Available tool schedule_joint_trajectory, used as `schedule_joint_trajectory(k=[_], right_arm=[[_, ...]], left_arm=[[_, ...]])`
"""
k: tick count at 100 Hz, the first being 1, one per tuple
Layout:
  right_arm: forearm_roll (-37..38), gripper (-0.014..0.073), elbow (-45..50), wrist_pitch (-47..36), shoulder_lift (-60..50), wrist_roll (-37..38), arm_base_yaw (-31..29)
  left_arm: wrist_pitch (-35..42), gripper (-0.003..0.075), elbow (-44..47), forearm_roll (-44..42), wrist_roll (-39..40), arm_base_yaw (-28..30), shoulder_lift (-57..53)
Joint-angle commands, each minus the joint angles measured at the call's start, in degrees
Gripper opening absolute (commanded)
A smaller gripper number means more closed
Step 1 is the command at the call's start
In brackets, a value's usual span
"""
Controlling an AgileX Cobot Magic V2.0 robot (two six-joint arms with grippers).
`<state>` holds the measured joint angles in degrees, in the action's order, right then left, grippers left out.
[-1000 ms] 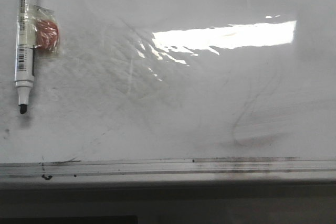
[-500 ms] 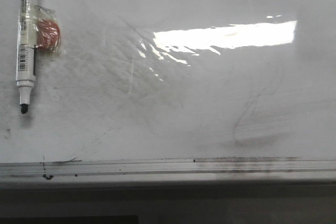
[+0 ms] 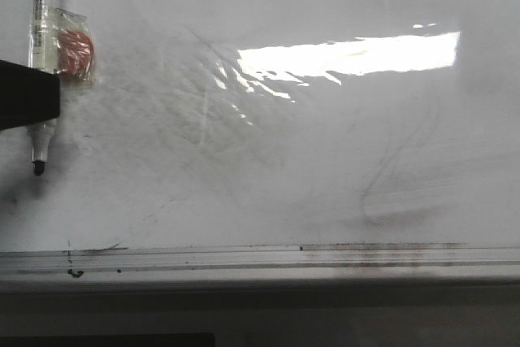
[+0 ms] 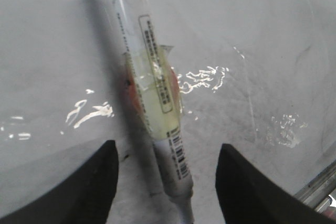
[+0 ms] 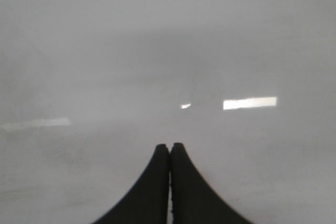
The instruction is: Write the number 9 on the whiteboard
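Now your left gripper (image 4: 167,182) stands open astride the marker (image 4: 152,93), whose long axis runs between its fingers. Your right gripper (image 5: 169,182) is closed on nothing, facing bare whiteboard (image 3: 325,160).

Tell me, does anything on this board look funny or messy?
Yes. The whiteboard is smeared with grey wiped-off streaks, and dark ink spots sit on its bottom rail. The marker is uncapped, stuck to the board with tape over a red magnet. No 9 is written yet.
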<state>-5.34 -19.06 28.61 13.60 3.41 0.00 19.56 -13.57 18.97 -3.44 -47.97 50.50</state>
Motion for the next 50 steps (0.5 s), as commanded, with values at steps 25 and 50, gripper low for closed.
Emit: schedule_joint_trajectory(k=[25,50], right_arm=[[0.0,-0.0063,-1.9,-4.0,1.2,-0.4,1.1],[0.7,-0.0063,-1.9,-2.5,1.2,-0.6,7.8]], left_arm=[[6.6,0.0272,-1.9,1.3,0.0,-0.4,5.8],[6.5,-0.0020,-1.9,2.1,0.0,-0.4,8.5]])
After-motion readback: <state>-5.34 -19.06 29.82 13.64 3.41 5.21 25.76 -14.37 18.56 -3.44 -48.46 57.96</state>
